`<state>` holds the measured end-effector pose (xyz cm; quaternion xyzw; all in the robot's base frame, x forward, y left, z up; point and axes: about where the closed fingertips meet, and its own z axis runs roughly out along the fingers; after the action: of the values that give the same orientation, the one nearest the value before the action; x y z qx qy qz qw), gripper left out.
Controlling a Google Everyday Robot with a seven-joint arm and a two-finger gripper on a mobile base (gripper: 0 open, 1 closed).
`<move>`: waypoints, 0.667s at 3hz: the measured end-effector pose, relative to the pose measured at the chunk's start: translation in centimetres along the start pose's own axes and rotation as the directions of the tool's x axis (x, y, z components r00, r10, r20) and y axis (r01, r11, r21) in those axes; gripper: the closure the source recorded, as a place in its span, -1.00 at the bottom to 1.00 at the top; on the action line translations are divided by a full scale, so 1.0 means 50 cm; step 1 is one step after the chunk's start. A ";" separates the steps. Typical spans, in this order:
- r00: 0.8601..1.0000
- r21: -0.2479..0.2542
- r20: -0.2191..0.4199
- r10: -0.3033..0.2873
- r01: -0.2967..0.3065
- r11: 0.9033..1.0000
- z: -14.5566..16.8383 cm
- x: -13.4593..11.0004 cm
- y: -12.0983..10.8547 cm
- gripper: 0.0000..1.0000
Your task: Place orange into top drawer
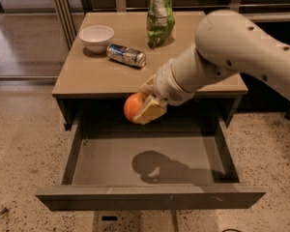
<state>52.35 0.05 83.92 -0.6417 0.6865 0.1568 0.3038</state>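
Speckled stone floor (24, 144) surrounds a tan-topped cabinet (87, 74), and its top drawer (150, 197) stands pulled out toward the near side. My gripper (145, 109) hangs over the far end of that open drawer, just below the cabinet's front lip and a little left of centre. Its fingers are closed around the orange (132, 107). One tan finger pad (151, 111) lies across the fruit's right side, and the fruit's left half shows bare. The orange is held in the air above the drawer's grey inside, not touching its floor. My arm (232, 47) runs up and to the right from the gripper, crossing the right part of the cabinet top. On the drawer floor, nearer than the gripper and a little to its right, lies a dark shadow (166, 168). Farther back on the cabinet top, a can (126, 55) lies on its side left of centre. A white bowl (96, 35) sits just beyond it to the left, and a green bag (159, 16) stands upright near the far edge.
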 end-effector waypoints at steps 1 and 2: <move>0.999 0.005 -0.004 0.045 -0.045 0.999 0.048 0.106 0.067 1.00; 0.998 -0.002 0.004 0.065 -0.065 0.998 0.096 0.189 0.107 1.00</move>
<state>48.22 -3.79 73.45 -0.6191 0.7061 0.1688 0.2993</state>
